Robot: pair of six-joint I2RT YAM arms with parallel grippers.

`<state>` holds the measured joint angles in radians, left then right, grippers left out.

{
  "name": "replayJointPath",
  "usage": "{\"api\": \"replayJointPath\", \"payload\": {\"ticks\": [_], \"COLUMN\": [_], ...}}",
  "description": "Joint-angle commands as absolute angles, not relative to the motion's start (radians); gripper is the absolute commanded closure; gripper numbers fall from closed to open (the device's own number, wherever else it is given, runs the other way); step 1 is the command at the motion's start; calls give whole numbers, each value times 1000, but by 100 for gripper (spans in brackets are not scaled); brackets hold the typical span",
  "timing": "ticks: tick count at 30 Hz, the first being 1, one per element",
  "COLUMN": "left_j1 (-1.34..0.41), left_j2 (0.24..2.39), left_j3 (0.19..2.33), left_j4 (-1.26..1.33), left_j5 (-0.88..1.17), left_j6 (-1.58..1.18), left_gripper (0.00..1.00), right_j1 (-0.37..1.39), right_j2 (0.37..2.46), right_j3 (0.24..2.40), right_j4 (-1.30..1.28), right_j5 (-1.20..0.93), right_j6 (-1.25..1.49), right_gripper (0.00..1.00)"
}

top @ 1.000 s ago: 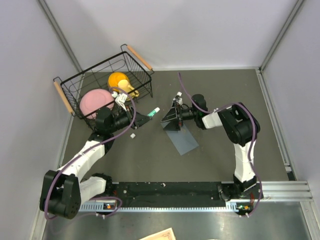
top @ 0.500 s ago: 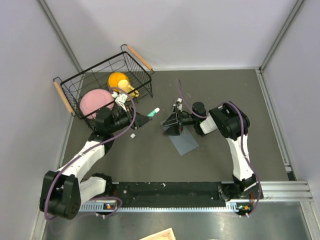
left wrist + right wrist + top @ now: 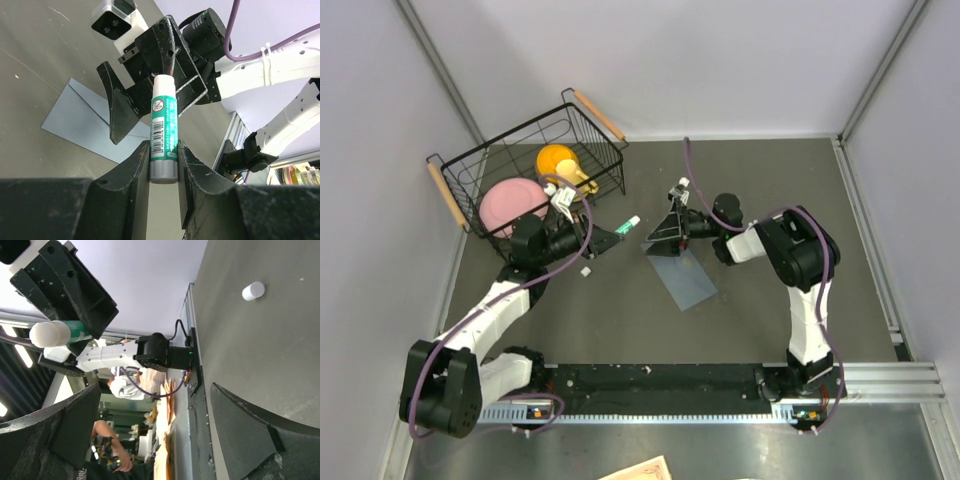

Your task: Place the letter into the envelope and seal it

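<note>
The blue-grey envelope (image 3: 686,277) (image 3: 82,117) lies flat on the dark table. Hovering over its far corner is my right gripper (image 3: 660,236) (image 3: 155,440), its jaws wide apart and empty. My left gripper (image 3: 616,232) (image 3: 164,165) is shut on a white-and-green glue stick (image 3: 629,222) (image 3: 164,122) (image 3: 52,333). The stick's uncapped white end points at the right gripper. The letter is not in view.
The small white glue cap (image 3: 586,271) (image 3: 253,290) lies on the table left of the envelope. A black wire basket (image 3: 450,160) with a pink plate and a yellow cup stands at the back left. A cream sheet's corner (image 3: 642,470) shows beyond the near rail.
The right gripper dipped toward the envelope half a second ago and has since come back up and slightly away. The left arm and the glue stick have stayed still.
</note>
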<state>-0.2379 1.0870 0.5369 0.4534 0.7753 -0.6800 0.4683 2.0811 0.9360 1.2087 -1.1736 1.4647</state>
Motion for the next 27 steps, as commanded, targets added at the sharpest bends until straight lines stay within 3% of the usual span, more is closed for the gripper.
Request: {"api": "replayJointPath", "payload": {"ticks": [1,17,27], "left_j1": [-233,-233,-233], "left_j2": [1094,1098,1083], "left_j3": [565,563,572], "left_j4": [526,512,474], "left_j5": [798,799,796], "left_j6": [-690,-683,-666], "left_gripper": [100,100,100], "right_j1": [445,420,400], "right_j2": [2095,2287,2444], "right_j3": [913,910,916], "right_j4": [1183,1167,1400], "right_j5": [-1169,-1143,-1167], "right_j6": [1384,1295,1501], "right_gripper": [9,11,13]}}
